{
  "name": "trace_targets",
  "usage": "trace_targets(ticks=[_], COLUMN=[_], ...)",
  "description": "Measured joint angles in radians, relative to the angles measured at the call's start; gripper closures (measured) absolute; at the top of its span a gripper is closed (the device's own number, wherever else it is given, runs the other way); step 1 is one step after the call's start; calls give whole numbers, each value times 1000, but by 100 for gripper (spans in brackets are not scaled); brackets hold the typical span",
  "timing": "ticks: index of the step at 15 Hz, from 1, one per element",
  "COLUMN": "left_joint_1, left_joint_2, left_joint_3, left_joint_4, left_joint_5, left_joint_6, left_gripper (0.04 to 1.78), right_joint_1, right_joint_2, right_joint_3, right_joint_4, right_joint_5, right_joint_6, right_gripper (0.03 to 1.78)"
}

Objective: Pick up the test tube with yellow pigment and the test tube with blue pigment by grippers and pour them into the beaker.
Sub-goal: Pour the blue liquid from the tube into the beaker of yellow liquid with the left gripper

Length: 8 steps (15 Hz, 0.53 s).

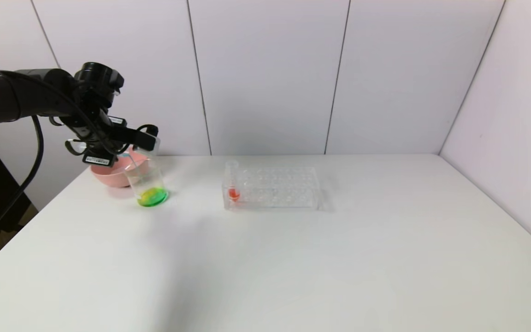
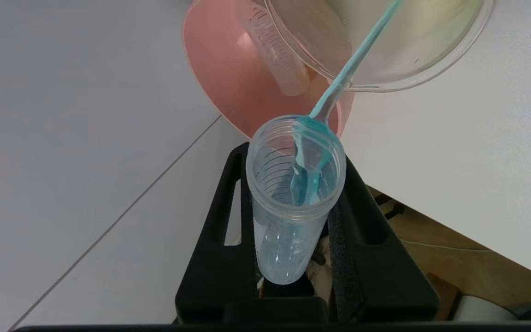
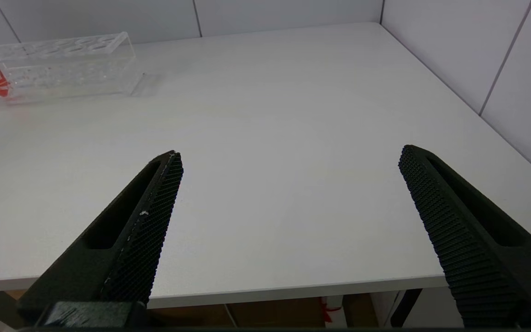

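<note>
I have the left gripper (image 2: 293,258) clamped on the test tube with blue pigment (image 2: 293,198), tipped so its mouth sits over the beaker (image 2: 399,50) rim. A thin blue stream runs from the tube lip down into the glass. To do this well I'd hold the tilt steady and keep the lip above the rim rather than touching it; the stream is narrow, so any wobble could put it on the table (image 1: 293,258). I'd wait for the last film to drain before levelling out.

Near to far in the wrist view: the tube is almost empty, only a blue smear along its inner wall. The beaker comes next, and the head view shows a shallow pool at its bottom, yellow-green blending to green, so I judge the yellow went in already. Behind it sits the pink bowl (image 2: 228,69) with one clear empty tube (image 2: 274,55) lying in it — probably the yellow one, though no pigment shows.

Well apart, mid-table, the clear rack (image 1: 272,188) holds one red-liquid tube (image 1: 232,182) at its left end.

The right gripper (image 3: 288,221) is parked at the table's near edge, fingers spread wide, holding nothing.
</note>
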Motion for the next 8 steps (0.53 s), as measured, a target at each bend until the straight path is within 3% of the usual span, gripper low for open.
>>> trace_targets(ticks=[8], left_joint_1=[-3], left_joint_2=[0], left_joint_3=[0], left_joint_4=[-1], left_joint_5=[22], left_joint_6=[3], left_gripper=[136], right_joint_1=[0], right_joint_2=[0], right_joint_3=[0], right_joint_4=[0], right_joint_5=[0], right_joint_6=[0], right_gripper=[10])
